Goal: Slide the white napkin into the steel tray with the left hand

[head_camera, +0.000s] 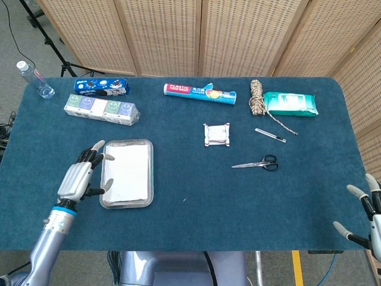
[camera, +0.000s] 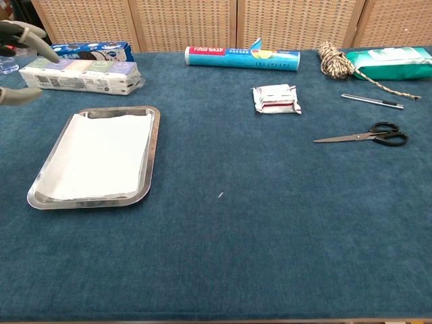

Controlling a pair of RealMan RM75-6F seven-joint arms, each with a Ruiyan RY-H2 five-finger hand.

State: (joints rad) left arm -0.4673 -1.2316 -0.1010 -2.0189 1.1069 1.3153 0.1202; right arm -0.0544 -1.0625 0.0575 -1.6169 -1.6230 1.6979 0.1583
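The white napkin (head_camera: 127,172) (camera: 102,156) lies flat inside the steel tray (head_camera: 149,179) (camera: 153,152) on the blue table, left of centre. My left hand (head_camera: 79,176) hovers just left of the tray, off the napkin, fingers spread and holding nothing. In the chest view only its fingertips (camera: 20,30) show at the upper left corner. My right hand (head_camera: 364,213) is at the table's near right corner, fingers apart and empty.
Behind the tray lie a tissue pack (head_camera: 102,109), a cookie box (head_camera: 102,87) and a bottle (head_camera: 33,77). A wrap roll (head_camera: 199,92), rope (head_camera: 258,99), wipes pack (head_camera: 290,103), small packet (head_camera: 216,134), pen (head_camera: 271,135) and scissors (head_camera: 256,163) lie further right.
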